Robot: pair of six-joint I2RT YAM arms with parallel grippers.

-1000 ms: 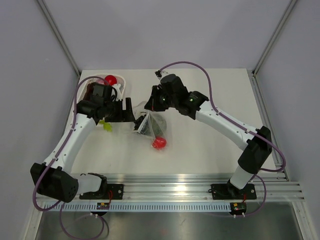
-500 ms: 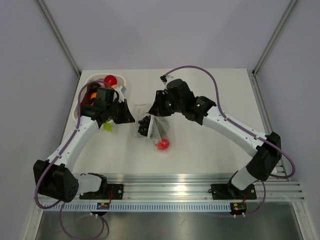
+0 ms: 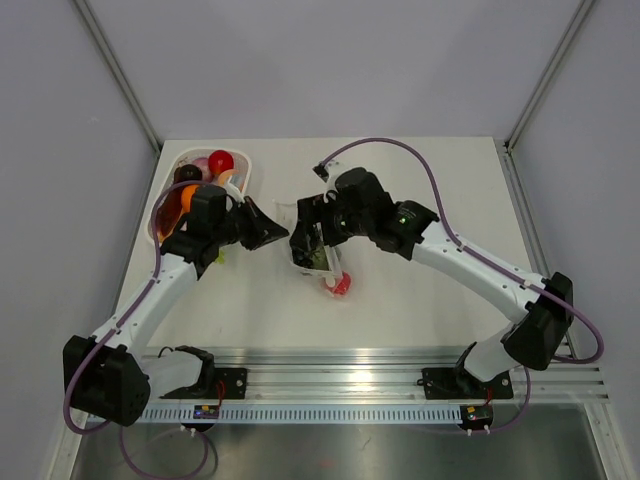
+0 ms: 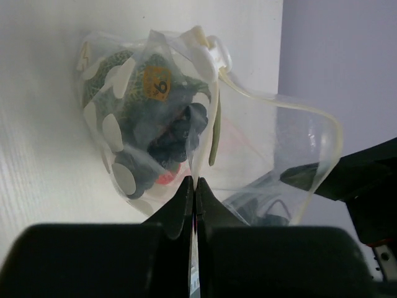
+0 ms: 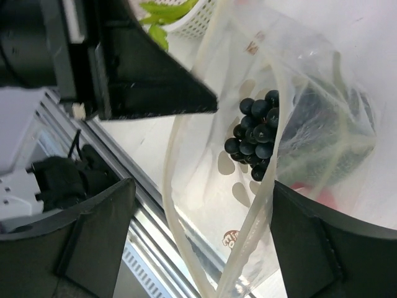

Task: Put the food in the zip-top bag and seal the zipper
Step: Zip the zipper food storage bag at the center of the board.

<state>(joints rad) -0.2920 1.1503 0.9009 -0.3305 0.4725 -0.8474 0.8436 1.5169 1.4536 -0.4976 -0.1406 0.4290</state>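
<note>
The clear zip-top bag [image 3: 312, 252] hangs limp between both arms at mid-table. Dark purple grapes [image 5: 255, 136] and a green piece [image 4: 110, 69] lie inside it, and a red ball [image 3: 340, 284] shows at its lower end. My left gripper [image 4: 193, 185] is shut on one edge of the bag near its mouth. My right gripper [image 5: 205, 242] stands open, with the bag's gaping mouth and both strips of the zipper [image 5: 175, 186] between its fingers. More food, a red ball [image 3: 221, 160] and an orange piece [image 3: 188, 196], lies in the tray.
The white oblong tray [image 3: 165, 200] sits at the far left behind my left gripper [image 3: 282, 234], with a green leafy piece [image 5: 162, 12] by it. The metal rail [image 3: 340, 365] runs along the near table edge. My right gripper [image 3: 312, 224] is close to the left one.
My left gripper moved right and shut on the bag's edge. My right gripper opened and let go of the bag. The bag and the red ball shifted right.
</note>
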